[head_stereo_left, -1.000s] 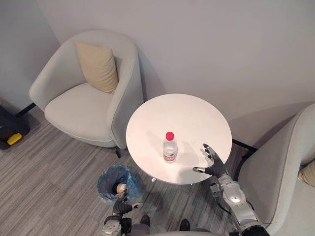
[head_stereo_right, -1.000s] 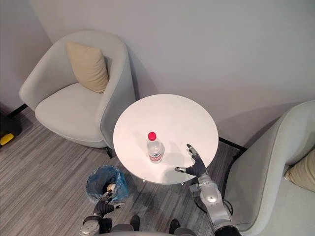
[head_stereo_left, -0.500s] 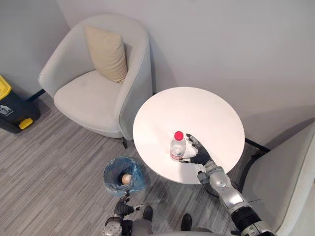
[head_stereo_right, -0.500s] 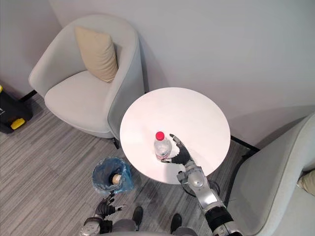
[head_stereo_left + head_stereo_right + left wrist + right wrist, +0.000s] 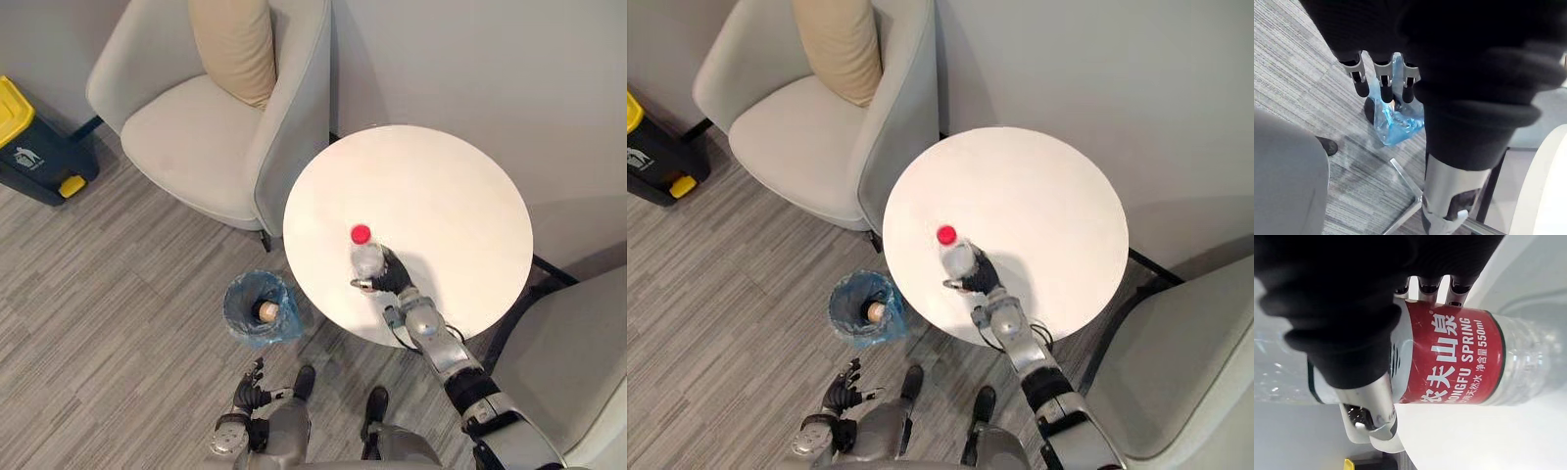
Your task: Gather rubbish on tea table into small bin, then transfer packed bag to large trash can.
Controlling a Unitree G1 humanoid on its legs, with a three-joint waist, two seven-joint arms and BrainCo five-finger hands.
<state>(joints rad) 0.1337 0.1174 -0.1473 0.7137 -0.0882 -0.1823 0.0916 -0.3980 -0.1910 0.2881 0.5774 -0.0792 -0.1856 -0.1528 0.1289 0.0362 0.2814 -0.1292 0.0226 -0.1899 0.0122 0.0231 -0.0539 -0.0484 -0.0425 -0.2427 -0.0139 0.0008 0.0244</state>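
The round white desk [image 5: 441, 206] carries one thing, a clear water bottle [image 5: 365, 257] with a red cap [image 5: 361, 233] and a red label. The bottle is upright on the half of the desk that is nearer to the robot, a little to the left of the desk's middle. I cannot tell if its base touches the desk top. The right robot hand [image 5: 389, 278] reaches over the near edge of the desk and is grasping the water bottle. In the right wrist view its fingers [image 5: 1422, 284] are curled round the label on one side and the thumb presses on the other side. On the floor just beside the left near edge of the desk stands the small bin [image 5: 235, 304], lined with a blue bag [image 5: 279, 328]. A brown piece of rubbish [image 5: 266, 312] lies inside it. The left robot hand [image 5: 247, 394] hangs low, nearer to the robot than the small bin and apart from the desk. It is released, with straight fingers [image 5: 1382, 81], and it holds nothing. Behind the desk on the left is a pale armchair [image 5: 186, 147] with a beige cushion [image 5: 235, 44]. Far to the left of the desk, by the wall, stands the large trash can [image 5: 34, 157], dark with a yellow lid. To the right of the desk is a second armchair [image 5: 568, 362].
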